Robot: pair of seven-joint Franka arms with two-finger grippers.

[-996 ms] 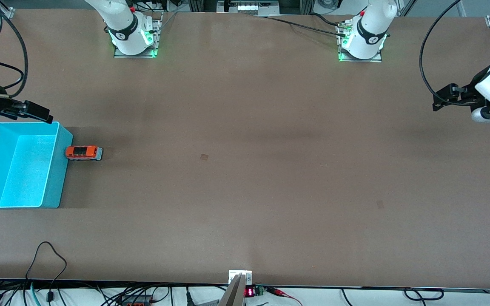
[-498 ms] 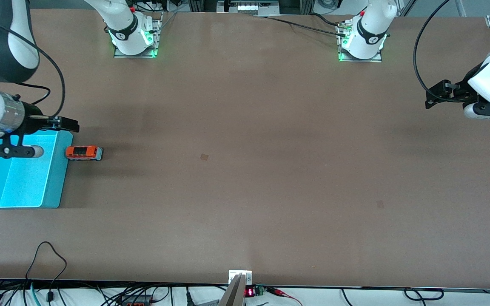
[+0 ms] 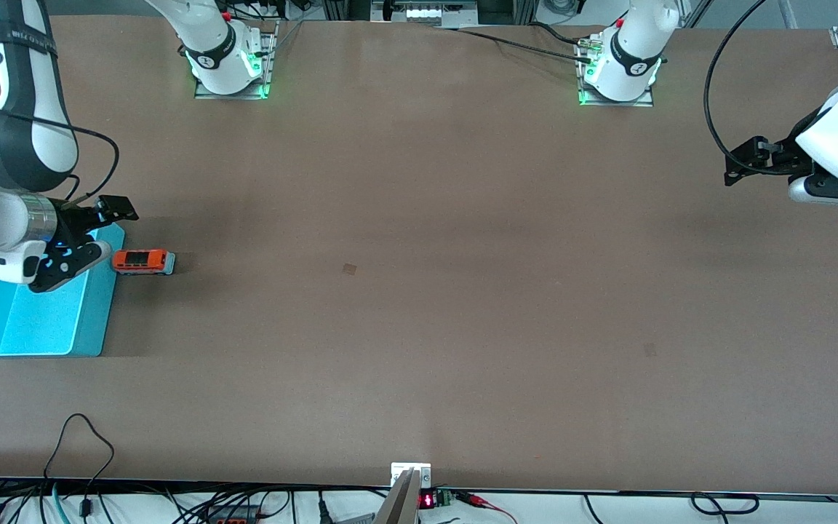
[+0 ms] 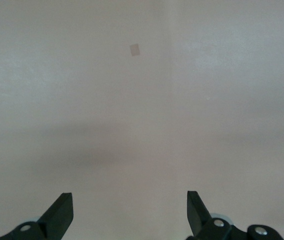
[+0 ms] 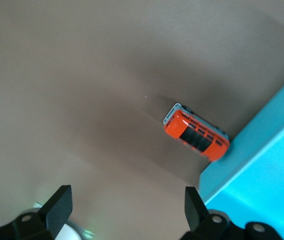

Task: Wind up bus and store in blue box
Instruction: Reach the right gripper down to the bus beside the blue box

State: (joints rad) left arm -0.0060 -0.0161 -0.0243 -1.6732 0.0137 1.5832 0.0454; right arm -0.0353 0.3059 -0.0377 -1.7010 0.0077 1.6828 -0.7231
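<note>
Matte brown tabletop; boxy orange bus.

Blue box partly under right arm

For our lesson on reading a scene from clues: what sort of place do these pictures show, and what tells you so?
Most likely a robotics lab or test bench. Two white arms are bolted to a wide brown table, loose cables hang along its edge, and only a toy bus and a blue box lie on it.

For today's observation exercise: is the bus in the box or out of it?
Out. The bus stands on its wheels on the table beside the box, at its wall toward the left arm's end.
</note>
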